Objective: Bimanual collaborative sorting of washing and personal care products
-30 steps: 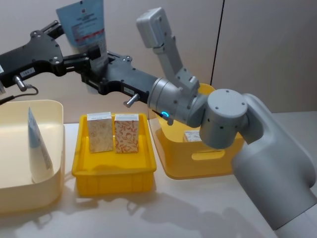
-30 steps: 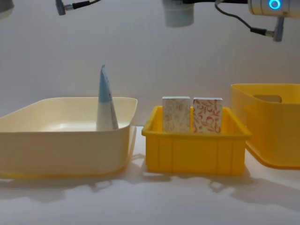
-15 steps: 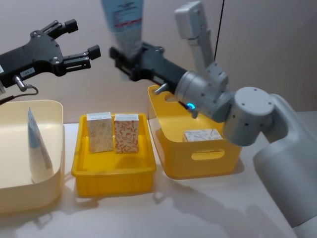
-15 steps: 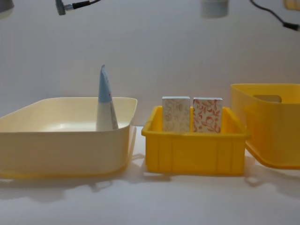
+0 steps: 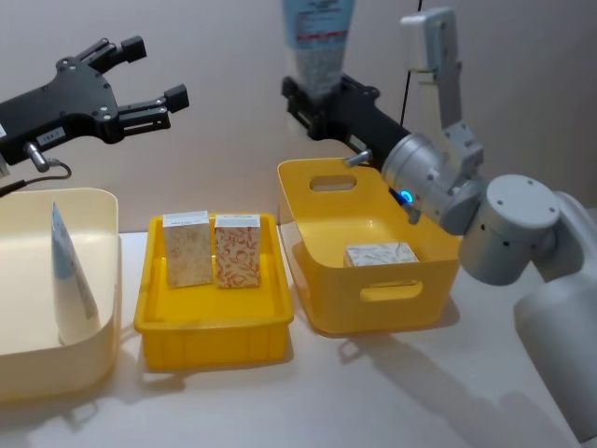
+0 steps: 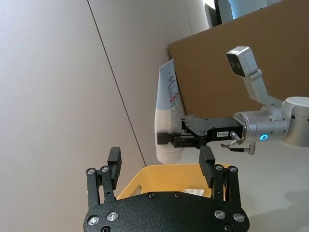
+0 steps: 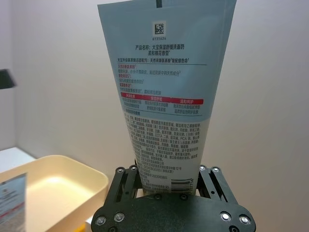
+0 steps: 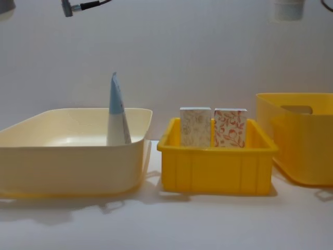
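Note:
My right gripper (image 5: 322,98) is shut on the lower end of a light blue tube (image 5: 317,33), holding it upright, flat end up, above the back of the deep yellow bin (image 5: 373,299). The right wrist view shows the tube (image 7: 164,96) rising from the gripper (image 7: 169,181). The tube's white cap (image 8: 287,8) hangs at the chest view's top. My left gripper (image 5: 154,73) is open and holds nothing, high over the cream bin (image 5: 103,201). Another tube (image 5: 70,275) leans there. Two floral cartons (image 5: 188,250) (image 5: 239,252) stand in the small yellow bin (image 5: 215,322); a third carton (image 5: 381,254) lies in the deep bin.
The three bins stand in a row on the white table, cream at the left, small yellow in the middle, deep yellow at the right. A plain wall rises close behind them. Bare table runs along the front (image 8: 166,224).
My right arm has carried the tube to the right, away from the left gripper, to above the deep yellow bin. The left gripper let go of the tube and has since stayed still.

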Motion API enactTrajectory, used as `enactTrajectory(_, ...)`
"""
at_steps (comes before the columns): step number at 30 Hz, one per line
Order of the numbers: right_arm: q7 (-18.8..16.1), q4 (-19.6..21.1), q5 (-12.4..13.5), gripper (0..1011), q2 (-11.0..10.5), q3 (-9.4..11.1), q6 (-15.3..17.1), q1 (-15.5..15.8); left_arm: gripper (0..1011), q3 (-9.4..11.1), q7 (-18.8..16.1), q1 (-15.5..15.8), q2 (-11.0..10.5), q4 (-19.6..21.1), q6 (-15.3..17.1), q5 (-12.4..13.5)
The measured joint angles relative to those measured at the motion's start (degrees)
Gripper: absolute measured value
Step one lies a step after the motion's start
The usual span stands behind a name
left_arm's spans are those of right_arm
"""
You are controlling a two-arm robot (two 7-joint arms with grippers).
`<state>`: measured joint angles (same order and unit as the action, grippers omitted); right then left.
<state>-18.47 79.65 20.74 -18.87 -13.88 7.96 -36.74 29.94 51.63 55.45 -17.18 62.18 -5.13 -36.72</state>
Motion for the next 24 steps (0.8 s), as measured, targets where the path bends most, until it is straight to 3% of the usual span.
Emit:
enactTrajectory(11, 7.83, 0.62, -0.22, 493, 1.09, 4.22, 1.92, 3.35, 1003, 0.00, 0.00, 0.00, 0.00, 0.00, 0.00, 0.00)
enactTrajectory(24, 16.41, -0.43, -1.44, 493, 2.96, 7.78, 4.83, 6.93, 1003, 0.00, 0.00, 0.00, 0.00, 0.00, 0.00, 0.00)
